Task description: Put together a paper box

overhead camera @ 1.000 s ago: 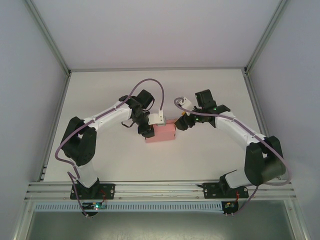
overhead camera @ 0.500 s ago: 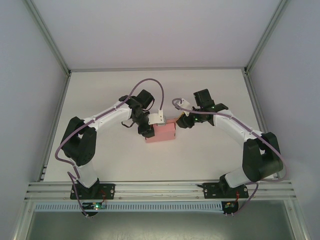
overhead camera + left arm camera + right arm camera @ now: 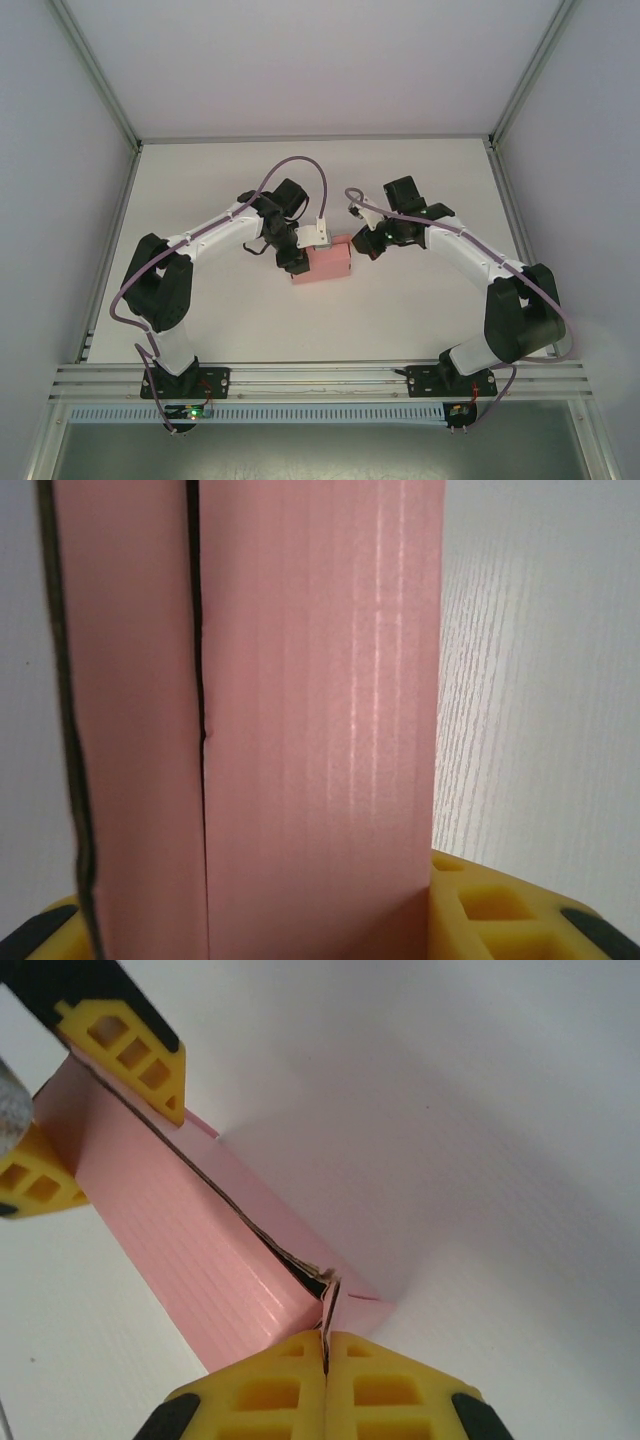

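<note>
The pink paper box lies as a small flat rectangular box in the middle of the table. My left gripper is shut on its left end. In the left wrist view the box stands between the yellow fingers, with a dark seam running down its left side. My right gripper is at the box's right far corner. In the right wrist view the right gripper is shut on a thin pink flap that sticks out of the box's open end seam.
The white table is walled by grey panels and aluminium posts. The left gripper's yellow fingers show at the far end of the box in the right wrist view. Purple cables loop above both wrists.
My right arm has shifted a little to the left, bringing its gripper closer onto the box's right end. The left arm and the box have stayed nearly still.
</note>
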Robot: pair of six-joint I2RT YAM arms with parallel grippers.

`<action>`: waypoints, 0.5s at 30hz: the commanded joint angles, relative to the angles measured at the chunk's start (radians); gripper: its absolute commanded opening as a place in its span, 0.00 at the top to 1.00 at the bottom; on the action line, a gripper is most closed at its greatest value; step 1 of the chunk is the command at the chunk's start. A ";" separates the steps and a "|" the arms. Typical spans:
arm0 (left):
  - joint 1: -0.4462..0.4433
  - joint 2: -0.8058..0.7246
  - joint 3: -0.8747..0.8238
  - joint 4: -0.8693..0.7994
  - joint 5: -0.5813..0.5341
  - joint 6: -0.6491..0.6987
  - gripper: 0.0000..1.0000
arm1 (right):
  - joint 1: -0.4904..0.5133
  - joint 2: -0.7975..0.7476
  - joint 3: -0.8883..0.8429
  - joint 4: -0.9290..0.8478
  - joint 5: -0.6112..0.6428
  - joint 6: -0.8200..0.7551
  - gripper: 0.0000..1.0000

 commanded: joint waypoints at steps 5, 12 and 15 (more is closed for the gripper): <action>-0.015 0.018 0.022 -0.011 -0.109 -0.028 0.58 | 0.037 -0.071 0.040 0.122 -0.076 0.459 1.00; -0.029 0.023 0.025 -0.019 -0.130 -0.010 0.58 | 0.026 -0.002 0.111 0.075 -0.142 0.701 1.00; -0.033 0.025 0.028 -0.027 -0.133 0.002 0.58 | 0.019 0.008 0.147 0.042 -0.125 0.759 1.00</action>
